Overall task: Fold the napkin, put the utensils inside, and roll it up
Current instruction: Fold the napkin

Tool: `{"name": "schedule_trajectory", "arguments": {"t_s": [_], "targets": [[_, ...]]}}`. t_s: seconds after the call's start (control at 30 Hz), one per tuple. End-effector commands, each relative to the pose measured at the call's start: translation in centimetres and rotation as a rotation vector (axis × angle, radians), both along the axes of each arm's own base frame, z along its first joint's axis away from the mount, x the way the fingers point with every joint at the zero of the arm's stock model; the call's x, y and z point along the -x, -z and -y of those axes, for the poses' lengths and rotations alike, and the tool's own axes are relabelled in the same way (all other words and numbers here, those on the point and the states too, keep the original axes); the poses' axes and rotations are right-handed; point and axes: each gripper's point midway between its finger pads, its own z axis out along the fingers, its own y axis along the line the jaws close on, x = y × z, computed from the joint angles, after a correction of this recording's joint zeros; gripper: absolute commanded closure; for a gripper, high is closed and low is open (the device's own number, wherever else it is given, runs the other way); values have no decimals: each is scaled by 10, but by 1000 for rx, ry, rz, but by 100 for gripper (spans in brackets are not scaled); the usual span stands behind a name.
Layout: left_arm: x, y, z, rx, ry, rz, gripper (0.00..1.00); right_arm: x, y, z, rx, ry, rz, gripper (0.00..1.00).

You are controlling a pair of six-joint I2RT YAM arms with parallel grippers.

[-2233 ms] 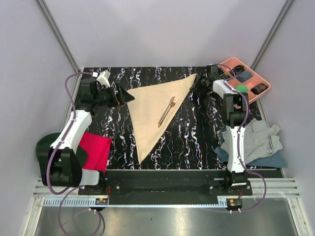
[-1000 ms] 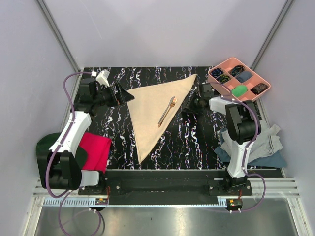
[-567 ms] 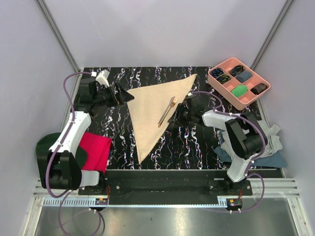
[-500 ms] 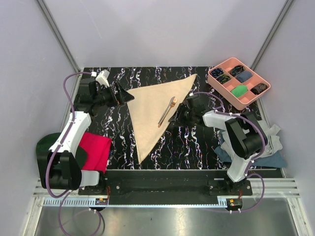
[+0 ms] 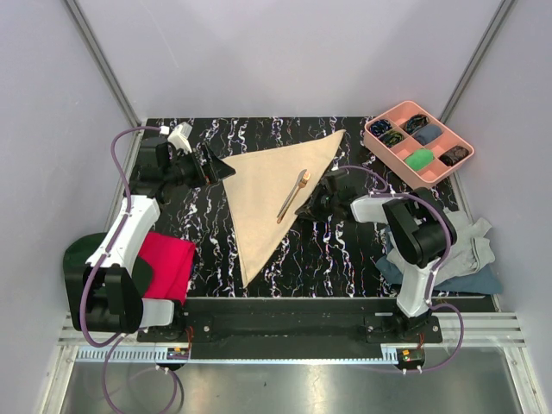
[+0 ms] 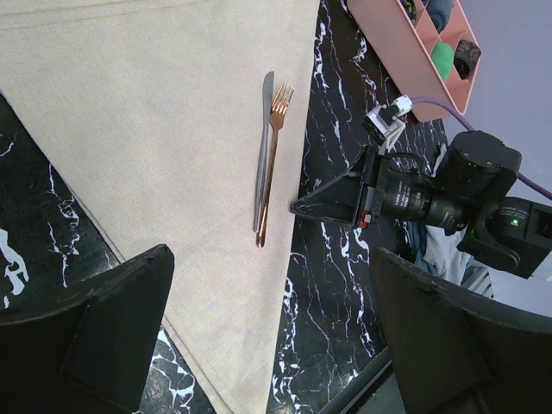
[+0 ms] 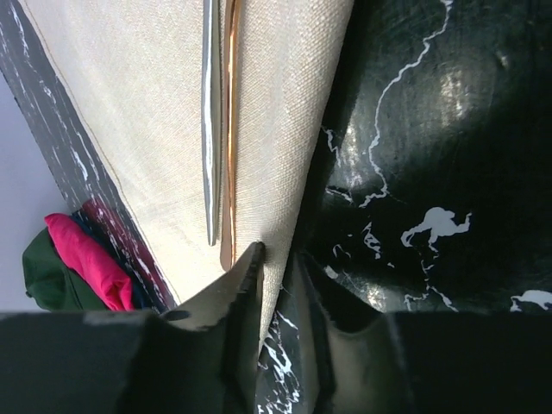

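Noted: you have brought the right end effector away from the tray at the far right corner of the tabletop. It is now low at the right edge of the napkin. The napkin lies as before, folded to a triangle in the middle of the tabletop with its long point toward the near edge. The utensils rest side by side on it, just inside that right edge, and have not shifted. In the wrist view the right fingers stand nearly together, astride the cloth edge. One tip is on the napkin just beside the utensils' near ends, the other over bare tabletop. I cannot tell whether the cloth is pinched yet. The left end effector has not moved. It waits at the napkin's far-left corner, fingers wide apart and holding nothing. Assessment: folding and placing look complete, and this approach reads as the opening of the roll. Take care that the inner finger does not push the utensils as you lift the edge over them.
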Motion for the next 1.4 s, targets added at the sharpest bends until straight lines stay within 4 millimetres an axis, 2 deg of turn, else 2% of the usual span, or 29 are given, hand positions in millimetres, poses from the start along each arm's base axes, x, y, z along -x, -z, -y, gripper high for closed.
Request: {"name": "schedule_trajectory", "arguments": {"t_s": [0.0, 0.2, 0.4, 0.57, 0.73, 0.87, 0.93, 1.03, 1.07, 1.1, 1.13, 1.2, 1.23, 1.27, 1.3, 1.33, 1.37], "targets": [[-2, -9, 1, 4, 1, 42, 2, -7, 8, 1, 25, 19, 19, 78], [-2, -12, 2, 5, 4, 53, 2, -10, 15, -1, 48, -7, 24, 100], [0, -16, 3, 13, 10, 67, 2, -5, 13, -18, 46, -94, 46, 100], [1, -20, 3, 15, 12, 77, 2, 17, 6, -31, 65, -126, 49, 100], [2, -23, 4, 23, 18, 83, 2, 44, 7, -42, 74, -151, 19, 100], [3, -24, 5, 29, 21, 87, 2, 64, 9, -61, 54, -198, -6, 100], [3, -24, 5, 30, 22, 85, 2, 75, 7, -77, 42, -238, -11, 100], [3, -24, 5, 29, 21, 87, 2, 79, -3, -89, 11, -246, -8, 100], [3, -24, 5, 29, 21, 86, 2, 77, -6, -88, 10, -235, -1, 100], [3, -23, 5, 27, 22, 85, 2, 73, -14, -89, 6, -230, 18, 85], [3, -21, 5, 28, 19, 80, 2, 71, -31, -87, 1, -228, 49, 76], [2, -20, 5, 28, 21, 77, 2, 64, -51, -80, 28, -215, 101, 64], [1, -20, 6, 32, 22, 73, 2, 52, -73, -69, 25, -177, 150, 61], [2, -19, 6, 33, 23, 69, 2, 44, -83, -61, 28, -153, 169, 58], [2, -19, 6, 35, 24, 66, 2, 41, -86, -47, 51, -136, 169, 54], [2, -19, 7, 37, 28, 66, 2, 23, -99, -23, 54, -70, 195, 54], [2, -18, 6, 37, 26, 64, 2, 16, -99, -8, 67, -41, 198, 53]]}}
